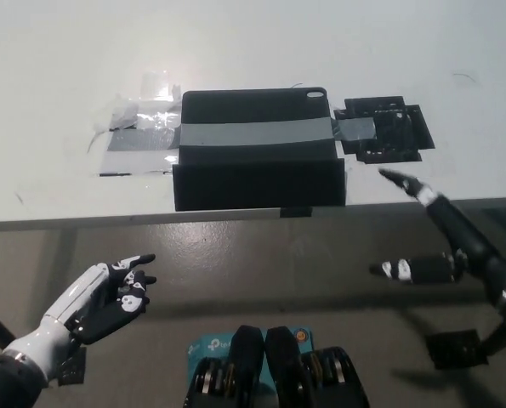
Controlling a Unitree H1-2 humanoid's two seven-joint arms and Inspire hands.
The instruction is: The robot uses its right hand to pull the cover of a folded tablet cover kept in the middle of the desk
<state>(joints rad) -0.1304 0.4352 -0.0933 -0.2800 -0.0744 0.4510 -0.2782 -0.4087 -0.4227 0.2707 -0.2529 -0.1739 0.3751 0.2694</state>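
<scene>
Nearest to me, the white left hand (pixel 108 299) rests low on the robot's left, below the desk edge, palm turned inward, fingers loosely apart and holding nothing. Across from it the black right hand (pixel 446 246) hangs in front of the desk edge, on the right. Its fingers are spread wide, one pointing up toward the desk and another pointing back toward the middle. It touches nothing yet.

Beyond the edge, on the white desk (pixel 57 51), the folded tablet cover (pixel 257 151) lies in the middle, its near flap right at the desk's front edge. A grey tape strip (pixel 257 133) crosses it and runs off onto the desk at both sides, over clear tape (pixel 142 110) on the left and black tape patches (pixel 387 129) on the right.

My worry is the reach. The right hand sits off to the side of the cover, so it could land on the black patches or catch only a corner of the flap. With the fingers so spread, they may slide over the smooth flap instead of hooking it. The tape looks meant to anchor the cover; a hard pull could lift it or drag the cover toward the drop.

I can read no writing or brand on the cover or the tape.
</scene>
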